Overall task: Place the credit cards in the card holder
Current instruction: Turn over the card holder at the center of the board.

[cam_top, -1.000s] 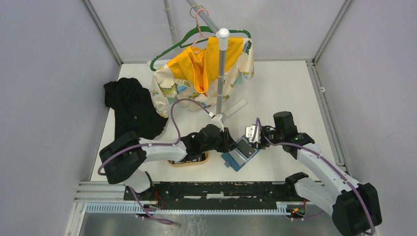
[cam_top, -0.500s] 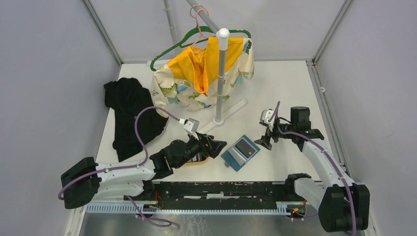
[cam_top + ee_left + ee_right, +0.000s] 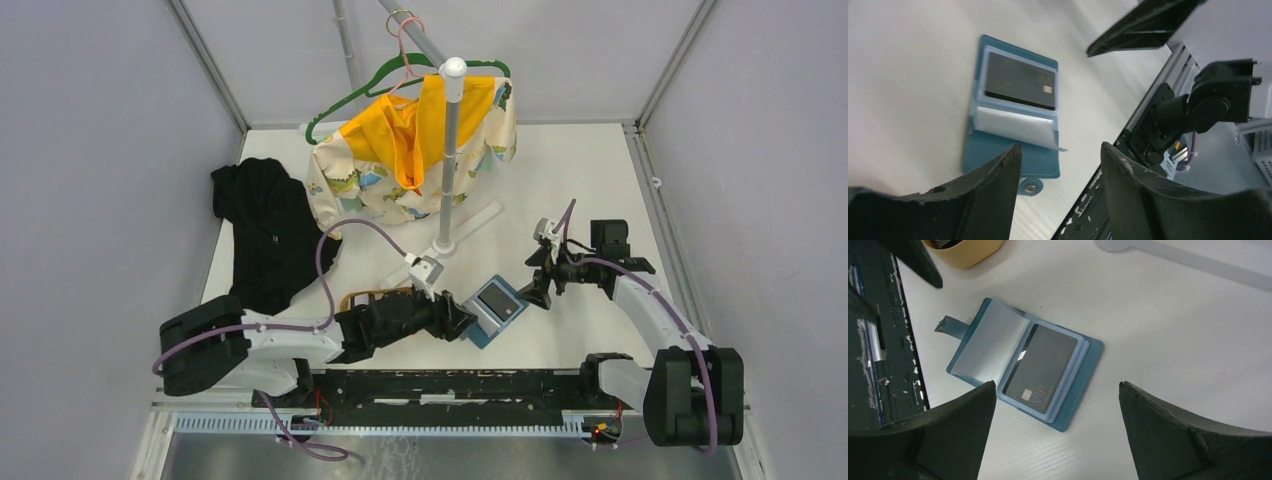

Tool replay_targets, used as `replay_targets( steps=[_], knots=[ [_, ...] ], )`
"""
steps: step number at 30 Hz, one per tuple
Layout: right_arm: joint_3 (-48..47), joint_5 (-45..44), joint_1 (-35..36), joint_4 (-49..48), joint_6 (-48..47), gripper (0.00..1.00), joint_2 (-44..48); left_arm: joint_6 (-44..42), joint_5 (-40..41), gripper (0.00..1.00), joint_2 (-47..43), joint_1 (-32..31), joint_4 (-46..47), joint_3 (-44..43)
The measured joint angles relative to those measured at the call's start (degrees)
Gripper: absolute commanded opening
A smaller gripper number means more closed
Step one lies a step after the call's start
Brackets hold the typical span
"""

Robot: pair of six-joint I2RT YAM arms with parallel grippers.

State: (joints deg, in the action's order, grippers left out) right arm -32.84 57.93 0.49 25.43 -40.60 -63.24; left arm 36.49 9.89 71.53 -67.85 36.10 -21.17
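Note:
The teal card holder lies open on the white table between my two grippers. A dark credit card marked VIP sits in its pale sleeve, also visible as the dark card in the left wrist view. A pale sleeve page stands half lifted. My left gripper is open just left of the holder's tab end, holding nothing. My right gripper is wide open and empty, hovering by the holder at its right. More cards show as dark edges in the tan tray.
The tan oval tray sits left of the holder, half hidden by my left arm. A white stand base with its pole, hangers and a yellow garment is behind. Black cloth lies at the left. The black rail runs along the near edge.
Both grippers opened near the holder. The right one moved only slightly to its right. The left arm swung back toward the tray, then came forward to the holder's near left corner.

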Motion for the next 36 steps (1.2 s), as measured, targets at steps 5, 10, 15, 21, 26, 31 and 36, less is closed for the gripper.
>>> replay_targets(
  steps=[5,10,15,21,26,31,36],
  knots=[
    [-1.01,0.28,1.07,0.44,2.97,0.92,-9.16,-0.09,1.18,0.49,10.03,-4.55,-1.4,-8.81],
    [-1.2,-1.62,2.58,0.72,6.56,0.83,-13.97,0.02,3.48,0.35,18.38,-5.51,-3.17,-15.91],
    [-1.29,-3.3,4.04,0.33,9.62,0.74,-15.15,0.55,5.49,0.28,23.98,-5.51,-6.75,-17.29],
    [-1.55,-4.5,4.46,-0.55,12.09,0.6,-16.65,1.68,7.67,0.23,25.75,-5.51,-10.47,-18.08],
    [-1.7,-4.66,4.96,-0.66,13.05,0.53,-17.73,2.51,8.61,0.19,27.54,-5.51,-11.63,-19.96],
    [-1.86,-4.85,5.46,-0.76,13.73,0.5,-18.71,3.06,10.08,0.17,29.2,-5.51,-13.46,-21.07],
    [-2.03,-5.27,5.79,-0.74,14.23,0.49,-20.04,3.15,11.17,0.17,30.16,-5.51,-14.19,-22.32]
  ],
)
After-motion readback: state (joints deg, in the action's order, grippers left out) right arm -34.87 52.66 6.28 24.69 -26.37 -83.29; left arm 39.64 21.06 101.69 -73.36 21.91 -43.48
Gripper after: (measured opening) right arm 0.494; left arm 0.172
